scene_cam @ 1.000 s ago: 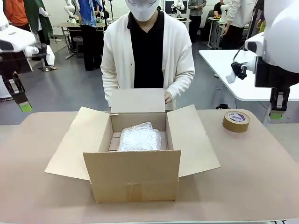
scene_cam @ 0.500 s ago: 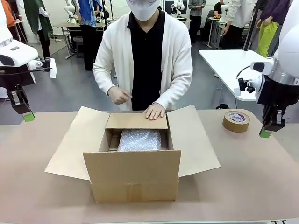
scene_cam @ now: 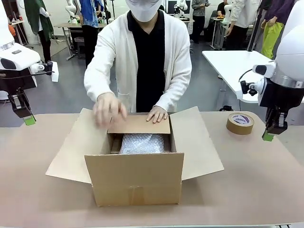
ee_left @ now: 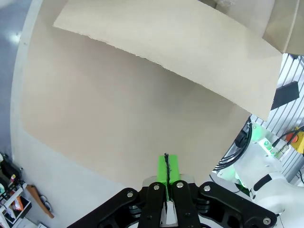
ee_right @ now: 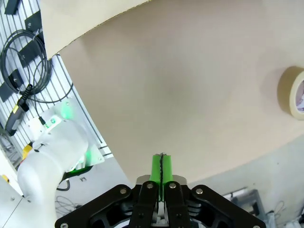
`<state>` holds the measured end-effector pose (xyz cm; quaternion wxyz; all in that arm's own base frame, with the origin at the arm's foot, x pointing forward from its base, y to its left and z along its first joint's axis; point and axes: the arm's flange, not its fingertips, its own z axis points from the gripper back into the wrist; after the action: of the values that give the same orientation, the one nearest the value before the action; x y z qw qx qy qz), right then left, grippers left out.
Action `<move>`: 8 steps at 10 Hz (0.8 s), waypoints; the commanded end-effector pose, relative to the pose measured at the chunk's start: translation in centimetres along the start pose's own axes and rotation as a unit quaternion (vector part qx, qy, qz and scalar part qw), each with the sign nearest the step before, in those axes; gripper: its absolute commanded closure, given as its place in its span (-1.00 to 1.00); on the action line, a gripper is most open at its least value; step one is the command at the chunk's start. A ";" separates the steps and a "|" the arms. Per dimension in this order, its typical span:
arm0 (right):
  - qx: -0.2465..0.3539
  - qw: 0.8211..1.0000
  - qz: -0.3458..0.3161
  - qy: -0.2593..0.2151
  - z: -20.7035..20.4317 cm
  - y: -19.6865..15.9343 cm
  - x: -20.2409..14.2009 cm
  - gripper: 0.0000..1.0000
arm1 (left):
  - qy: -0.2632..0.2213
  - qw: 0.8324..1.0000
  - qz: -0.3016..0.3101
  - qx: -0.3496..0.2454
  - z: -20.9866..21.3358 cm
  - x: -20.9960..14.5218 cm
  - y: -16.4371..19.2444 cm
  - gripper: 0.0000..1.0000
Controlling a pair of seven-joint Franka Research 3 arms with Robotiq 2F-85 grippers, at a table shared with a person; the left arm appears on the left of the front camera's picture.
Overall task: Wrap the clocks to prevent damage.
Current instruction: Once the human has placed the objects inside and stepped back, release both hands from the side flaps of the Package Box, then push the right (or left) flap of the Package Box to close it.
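Front view: fixed, robot's side, faces across tabletop (scene_cam: 266,190) toward person (scene_cam: 147,61); box (scene_cam: 135,178) close, centre frame.
Left wrist view: high, facing down on tabletop; shares box flap (ee_left: 166,52) with front.
Right wrist view: high, facing down; shares tape roll (ee_right: 295,92) with front.

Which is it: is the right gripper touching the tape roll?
Apart. In the front view the shut right gripper hangs beside the tape roll, with bare table showing between them.

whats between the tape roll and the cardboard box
Bare table, seen in the front view; the tape roll sits apart from the cardboard box, just past its folded-out right flap.
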<state>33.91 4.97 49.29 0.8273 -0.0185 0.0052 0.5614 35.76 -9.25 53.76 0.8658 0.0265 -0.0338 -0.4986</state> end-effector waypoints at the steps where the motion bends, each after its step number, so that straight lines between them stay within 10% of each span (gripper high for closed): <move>1: 0.004 1.000 0.004 -0.004 0.0 0.1 -0.2 0.98 | -0.003 1.000 0.004 -0.001 0.1 -0.2 0.0 0.99; 8: 0.004 1.000 0.004 -0.004 0.0 0.1 -0.2 0.98 | -0.003 1.000 0.004 -0.001 0.1 -0.2 0.0 0.99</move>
<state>33.90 4.94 49.32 0.8279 -0.0203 0.0056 0.5604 35.76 -9.23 53.77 0.8659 0.0263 -0.0339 -0.4983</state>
